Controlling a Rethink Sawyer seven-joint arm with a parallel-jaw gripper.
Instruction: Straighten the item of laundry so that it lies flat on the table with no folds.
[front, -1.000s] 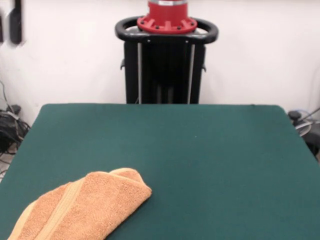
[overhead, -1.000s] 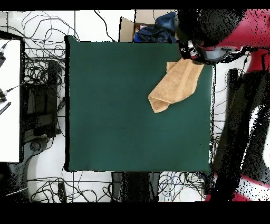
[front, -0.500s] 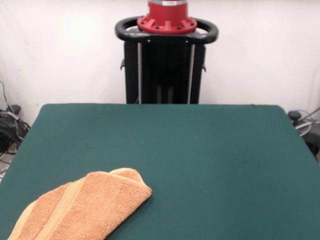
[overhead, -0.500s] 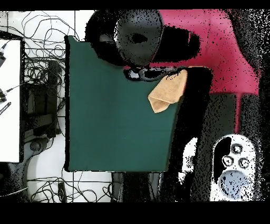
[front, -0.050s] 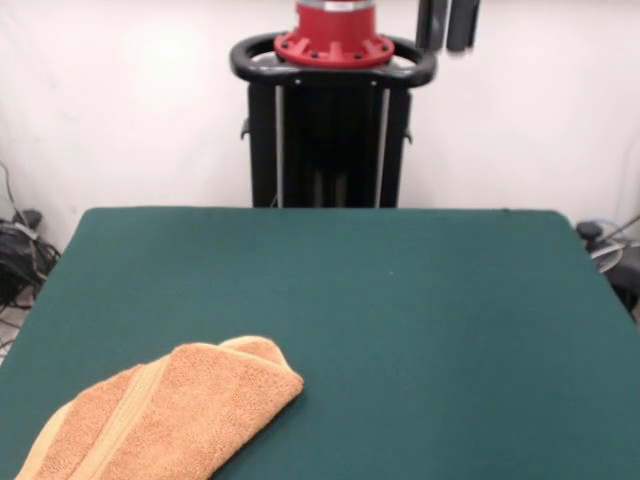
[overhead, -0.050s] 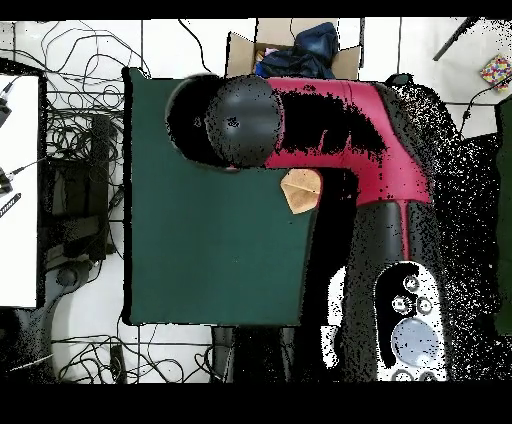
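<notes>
- Towel (front, -0.050s: 170, 415) folded over, bunched at table (front, -0.050s: 420, 330) near-left corner.
- Gripper (front, -0.050s: 448, 25) tips high at far right; jaws: two fingers hang apart.

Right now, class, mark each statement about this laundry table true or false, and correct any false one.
1. The orange-tan terry cloth towel lies spread flat in a single layer. False: it is folded over on itself.
2. The towel sits near a corner of the dark green felt-topped table. True.
3. The robot's tool is pressing down on the towel. False: in the front view only its dark tips show at the top edge, far above the table.
4. A woven border band shows on the towel. True.
5. A second cloth lies at the table's centre. False: only the one towel is on it.
</notes>
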